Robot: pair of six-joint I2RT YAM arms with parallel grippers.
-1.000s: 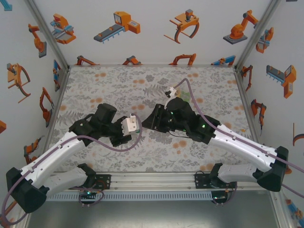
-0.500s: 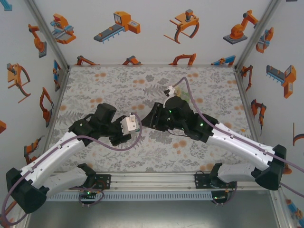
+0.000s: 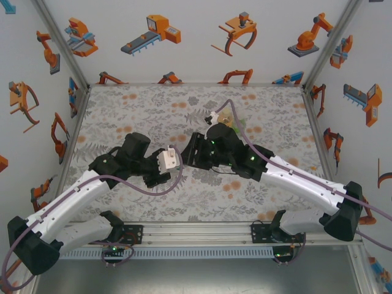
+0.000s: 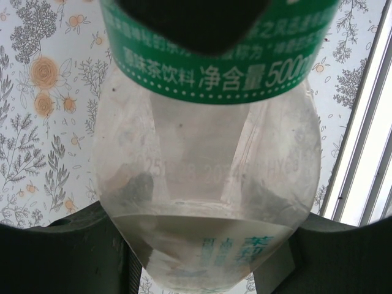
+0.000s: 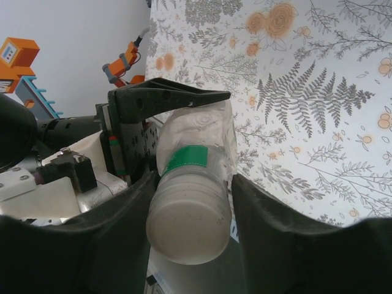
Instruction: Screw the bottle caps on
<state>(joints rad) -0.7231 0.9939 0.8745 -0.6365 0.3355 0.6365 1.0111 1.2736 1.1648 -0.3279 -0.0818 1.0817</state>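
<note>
Closes the right gripper (image 5: 195, 184) around the white cap (image 5: 188, 228) of the green-labelled bottle (image 4: 208, 171) clenched in the left gripper (image 4: 205, 214), cap grip impossible to tell, likely between tightening twists.

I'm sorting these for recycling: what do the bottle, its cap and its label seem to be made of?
Bottle: thin clear plastic, probably PET. It is see-through, slightly cloudy, and the walls are creased.
Cap: opaque off-white plastic with a matte finish and faint specks.
Label: probably printed plastic film, green with white text and a slight sheen. Paper cannot be ruled out.
</note>
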